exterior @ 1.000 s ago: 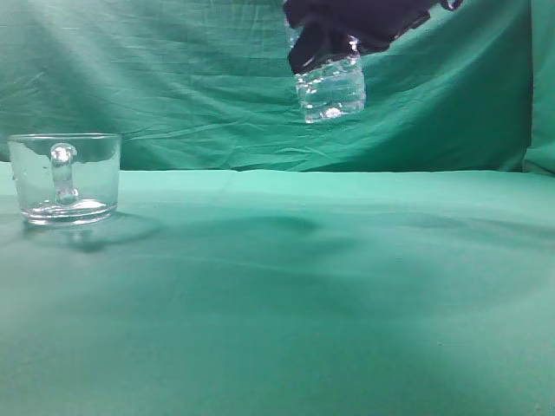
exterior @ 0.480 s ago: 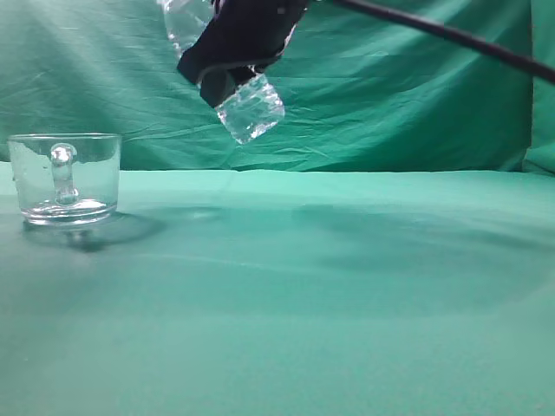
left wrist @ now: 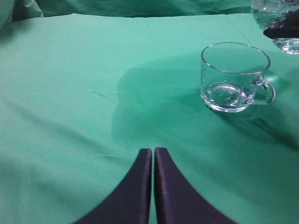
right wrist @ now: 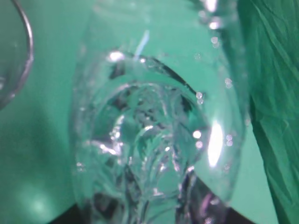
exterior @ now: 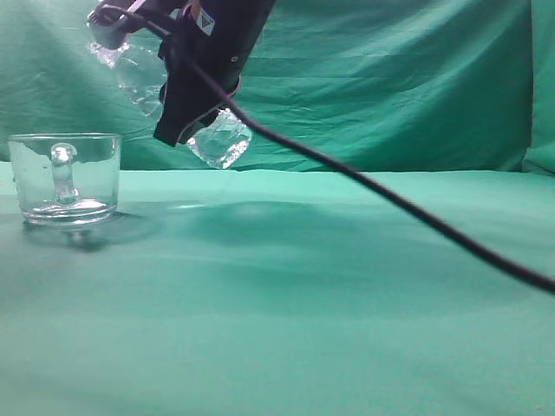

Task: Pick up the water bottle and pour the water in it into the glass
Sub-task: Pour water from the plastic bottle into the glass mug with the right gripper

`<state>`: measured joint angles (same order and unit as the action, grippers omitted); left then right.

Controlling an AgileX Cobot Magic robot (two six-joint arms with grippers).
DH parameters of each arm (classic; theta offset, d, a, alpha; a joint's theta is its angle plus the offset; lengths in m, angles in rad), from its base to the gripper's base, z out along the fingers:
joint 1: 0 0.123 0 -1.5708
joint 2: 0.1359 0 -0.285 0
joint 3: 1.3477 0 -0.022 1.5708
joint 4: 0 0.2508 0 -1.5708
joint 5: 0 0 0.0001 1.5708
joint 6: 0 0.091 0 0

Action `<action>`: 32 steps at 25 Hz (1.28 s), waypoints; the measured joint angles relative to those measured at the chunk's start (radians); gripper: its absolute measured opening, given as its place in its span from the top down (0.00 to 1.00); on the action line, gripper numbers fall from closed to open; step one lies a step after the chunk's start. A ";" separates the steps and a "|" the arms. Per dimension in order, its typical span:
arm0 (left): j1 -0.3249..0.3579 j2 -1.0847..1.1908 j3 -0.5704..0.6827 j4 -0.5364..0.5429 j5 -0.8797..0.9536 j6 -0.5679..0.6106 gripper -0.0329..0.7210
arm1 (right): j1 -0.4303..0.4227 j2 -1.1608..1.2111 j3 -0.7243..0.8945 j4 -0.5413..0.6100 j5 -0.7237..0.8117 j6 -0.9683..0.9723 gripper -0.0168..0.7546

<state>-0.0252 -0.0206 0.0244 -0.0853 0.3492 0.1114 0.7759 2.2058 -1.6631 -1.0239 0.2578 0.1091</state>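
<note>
The glass (exterior: 66, 177) is a clear mug standing on the green cloth at the left, handle toward the camera; it also shows in the left wrist view (left wrist: 235, 77). I see no water in it. My right gripper (exterior: 195, 95) is shut on the water bottle (exterior: 221, 140) and holds it tilted in the air, neck end up and left (exterior: 121, 52), just right of and above the glass. The bottle fills the right wrist view (right wrist: 149, 140); the fingertips are hidden behind it. My left gripper (left wrist: 153, 151) is shut and empty, well above the cloth, off to the left of the glass.
Green cloth (exterior: 347, 286) covers the table and hangs as a backdrop (exterior: 390, 87). A black cable (exterior: 390, 204) runs from the right arm down to the right across the exterior view. The glass rim edge shows at the left of the right wrist view (right wrist: 21, 51).
My right gripper has carried the bottle leftward and lower, from the upper middle to just beside the glass, and tilted it so that its neck points up and left.
</note>
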 joint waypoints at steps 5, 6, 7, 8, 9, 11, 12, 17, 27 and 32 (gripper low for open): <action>0.000 0.000 0.000 0.000 0.000 0.000 0.96 | 0.011 0.005 0.000 -0.161 -0.010 -0.004 0.67; 0.000 0.000 0.000 0.000 0.000 0.000 0.96 | 0.011 0.007 0.000 -0.189 -0.012 -0.004 0.67; 0.000 0.000 0.000 0.000 0.000 0.000 0.96 | 0.011 0.007 0.000 -0.223 -0.012 -0.004 0.67; 0.000 0.000 0.000 0.000 0.000 0.000 0.96 | 0.011 0.007 0.000 -0.259 -0.012 -0.004 0.67; 0.000 0.000 0.000 0.000 0.000 0.000 0.96 | 0.011 0.007 0.000 -0.288 -0.010 -0.004 0.67; 0.000 0.000 0.000 0.000 0.000 0.000 0.96 | 0.011 0.007 0.000 -0.344 -0.007 -0.004 0.67; 0.000 0.000 0.000 0.000 0.000 0.000 0.96 | 0.011 0.007 0.000 -0.366 -0.002 -0.004 0.67; 0.000 0.000 0.000 0.000 0.000 0.000 0.96 | 0.011 0.007 0.000 -0.454 0.037 -0.004 0.67; 0.000 0.000 0.000 0.000 0.000 0.000 0.96 | 0.011 0.007 0.000 -0.600 0.092 -0.004 0.67; 0.000 0.000 0.000 0.000 0.000 0.000 0.96 | 0.011 0.007 0.000 -0.668 0.108 -0.004 0.67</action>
<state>-0.0252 -0.0206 0.0244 -0.0853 0.3492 0.1114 0.7870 2.2131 -1.6631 -1.6922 0.3653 0.1051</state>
